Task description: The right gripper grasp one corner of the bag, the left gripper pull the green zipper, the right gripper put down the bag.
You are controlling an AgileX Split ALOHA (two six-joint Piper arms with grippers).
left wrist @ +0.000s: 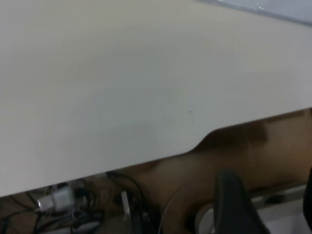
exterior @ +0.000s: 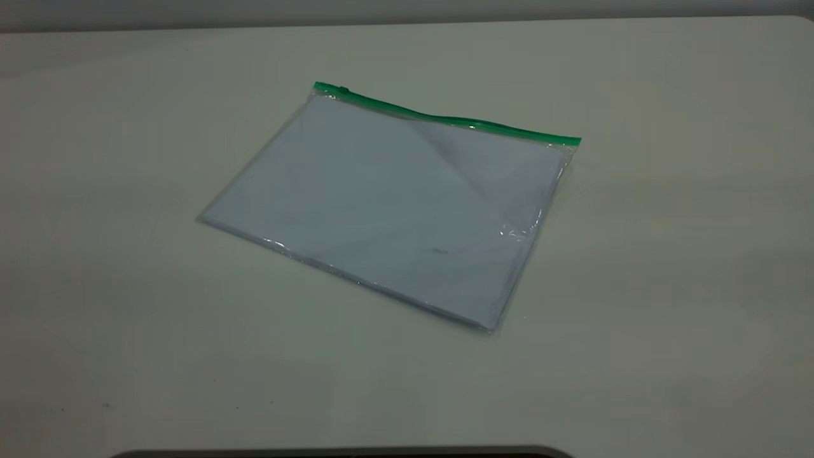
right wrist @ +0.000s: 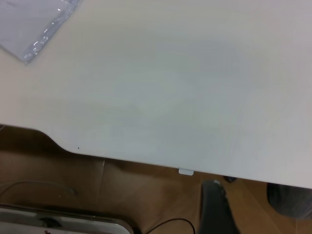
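The bag [exterior: 388,203] lies flat on the white table [exterior: 668,254], a clear pouch with white paper sheets inside. The green zipper [exterior: 445,119] runs along its far edge, with the darker slider tab [exterior: 343,90] near the far left corner. Neither arm shows in the exterior view. My left gripper [left wrist: 273,209] hangs off the table's near edge, its jaws apart and empty; a strip of the bag [left wrist: 273,7] shows far off. My right gripper [right wrist: 263,219] is also off the table edge, with one finger [right wrist: 217,209] in view and nothing held; a bag corner [right wrist: 34,24] shows far away.
The table's near edge has a curved notch [left wrist: 204,139]. Below it are brown floor, cables and a plug [left wrist: 58,200]. A grey rounded object [right wrist: 290,200] lies on the floor under the edge. A dark rim [exterior: 343,453] shows at the exterior view's bottom.
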